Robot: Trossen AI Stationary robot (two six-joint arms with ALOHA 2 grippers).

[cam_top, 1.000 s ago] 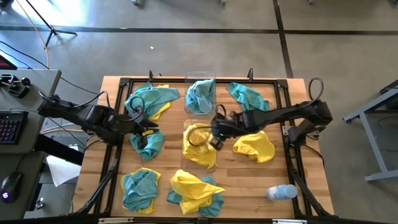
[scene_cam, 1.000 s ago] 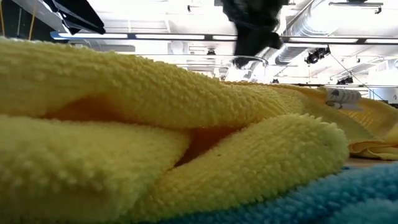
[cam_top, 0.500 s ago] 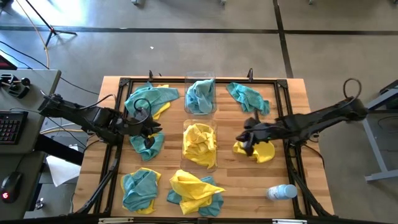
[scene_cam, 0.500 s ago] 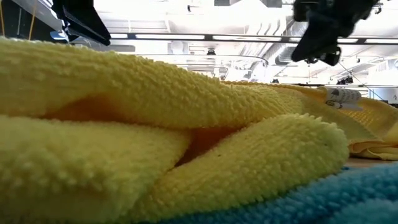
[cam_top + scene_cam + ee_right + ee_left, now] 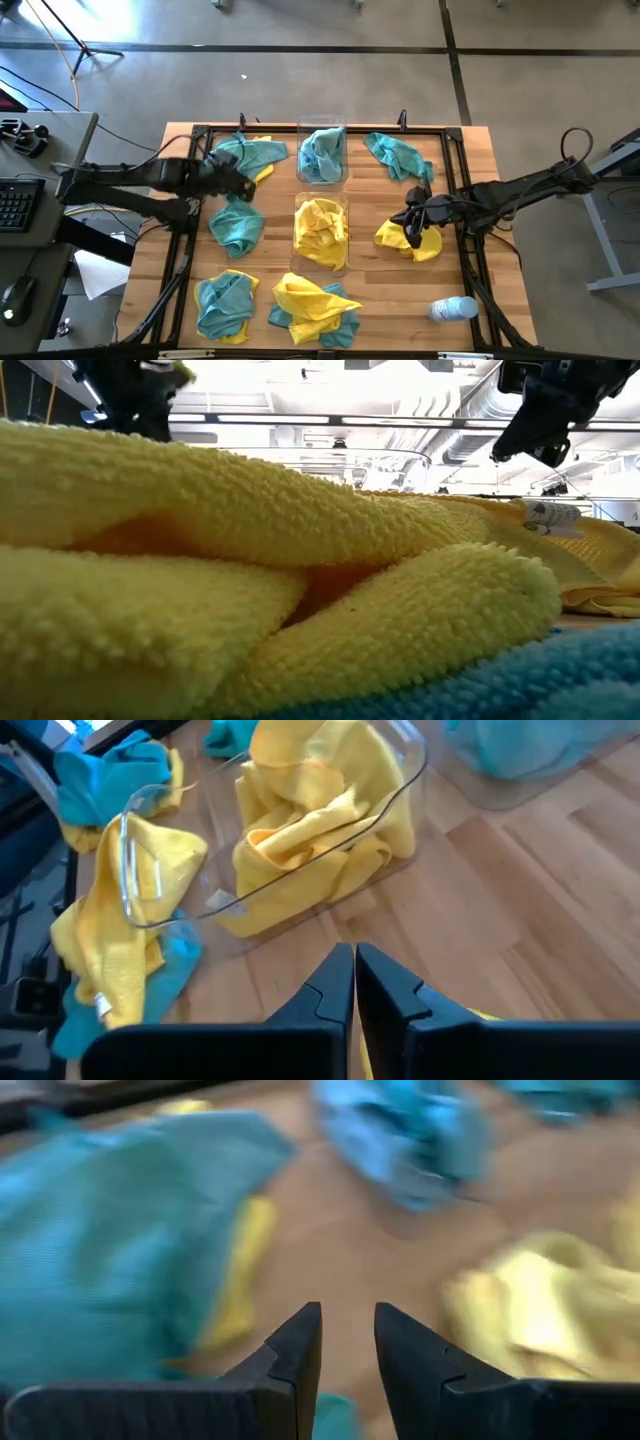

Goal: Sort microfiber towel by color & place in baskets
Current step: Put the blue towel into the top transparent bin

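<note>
**Right arm over the next yellow towel, nothing grabbed yet**

Right gripper (image 5: 414, 228) has its jaws pinched together with nothing between them, going by the right wrist view. It sits over the loose yellow towel (image 5: 412, 240), just right of the yellow bin (image 5: 322, 232) in the middle of the table. I'd say it's between pickups: it'll need to spread those jaws, drop onto that towel and carry it left into the bin.

Left gripper (image 5: 347, 1342) is slightly parted and empty, out to the left of the yellow bin, near the teal-and-yellow pile (image 5: 243, 157) at the back left. A loose teal towel (image 5: 237, 223) lies just in front of it. The teal bin (image 5: 322, 152), right behind the yellow one, already has teal in it. More mixed towels sit along the front edge.
</note>
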